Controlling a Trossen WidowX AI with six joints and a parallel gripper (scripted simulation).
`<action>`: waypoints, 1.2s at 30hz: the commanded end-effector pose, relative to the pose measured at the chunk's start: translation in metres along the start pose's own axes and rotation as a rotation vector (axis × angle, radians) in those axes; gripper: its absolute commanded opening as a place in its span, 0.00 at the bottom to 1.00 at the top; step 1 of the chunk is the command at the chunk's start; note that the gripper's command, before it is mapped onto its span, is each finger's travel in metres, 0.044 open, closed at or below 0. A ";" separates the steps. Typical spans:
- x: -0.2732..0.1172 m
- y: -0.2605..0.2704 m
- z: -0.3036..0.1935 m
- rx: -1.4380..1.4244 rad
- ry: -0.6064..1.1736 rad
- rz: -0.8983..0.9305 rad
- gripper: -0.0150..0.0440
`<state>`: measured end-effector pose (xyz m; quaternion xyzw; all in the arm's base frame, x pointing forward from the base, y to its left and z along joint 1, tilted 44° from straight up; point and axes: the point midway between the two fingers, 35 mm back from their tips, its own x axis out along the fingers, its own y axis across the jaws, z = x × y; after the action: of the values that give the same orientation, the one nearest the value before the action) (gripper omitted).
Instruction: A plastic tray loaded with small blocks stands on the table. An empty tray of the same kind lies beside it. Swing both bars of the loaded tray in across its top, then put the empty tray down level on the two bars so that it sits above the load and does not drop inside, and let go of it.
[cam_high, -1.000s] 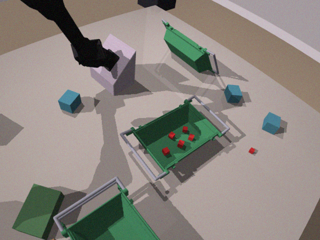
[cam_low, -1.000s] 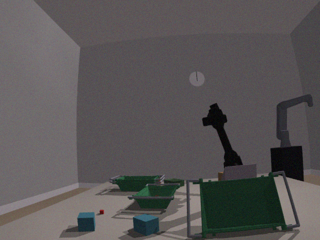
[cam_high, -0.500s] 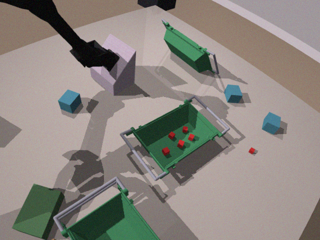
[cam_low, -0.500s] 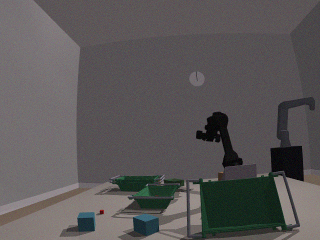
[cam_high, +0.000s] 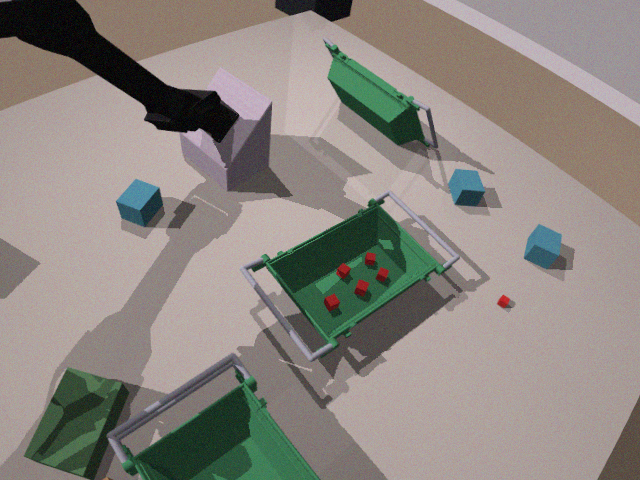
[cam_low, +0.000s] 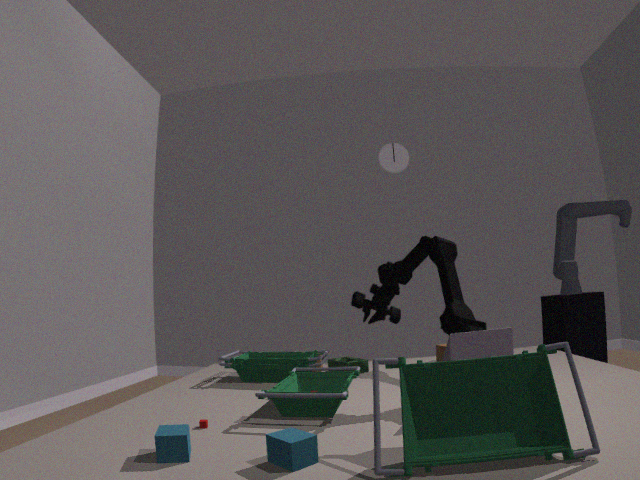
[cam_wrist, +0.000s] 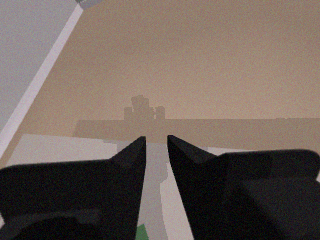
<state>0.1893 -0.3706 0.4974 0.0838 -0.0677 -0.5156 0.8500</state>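
Loaded tray (cam_high: 325, 253) (cam_low: 306, 405), green: upright mid-table, small red blocks (cam_high: 361, 288) (cam_low: 313, 391) inside, both grey bars (cam_high: 279, 307) (cam_low: 310, 395) swung outward. Tipped tray (cam_high: 372, 85) (cam_low: 480, 408), same kind: on its side, apart from the load. Further upright tray (cam_high: 196, 428) (cam_low: 263, 369): cut off in the top view; its role, spare or intended empty, impossible to tell for certain. Claw (cam_high: 223, 125) (cam_low: 368, 319) (cam_wrist: 156, 141): drawn nearly closed, narrow gap, nothing held, raised above the table (cam_high: 439, 387) (cam_low: 103, 439). Chief risk: empty tray dropping inside the loaded one, from a bar left outward or only partly swung. Second: loaded tray skidding or tipping, from a push too low or too hard on a bar. Third: wrist knocking the pale lilac block (cam_high: 248, 103) (cam_low: 480, 343), from a low sweep. Fourth, likely later: crooked seating, from an off-centre grip or a tilted release.
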 end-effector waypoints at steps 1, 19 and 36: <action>0.011 0.039 -0.050 -0.019 0.139 0.043 0.40; -0.086 0.194 -0.289 -0.527 0.792 0.211 0.40; -0.183 0.191 -0.387 -1.303 0.974 0.137 0.40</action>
<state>0.3515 -0.0906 0.1526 -0.2067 0.6146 -0.3016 0.6990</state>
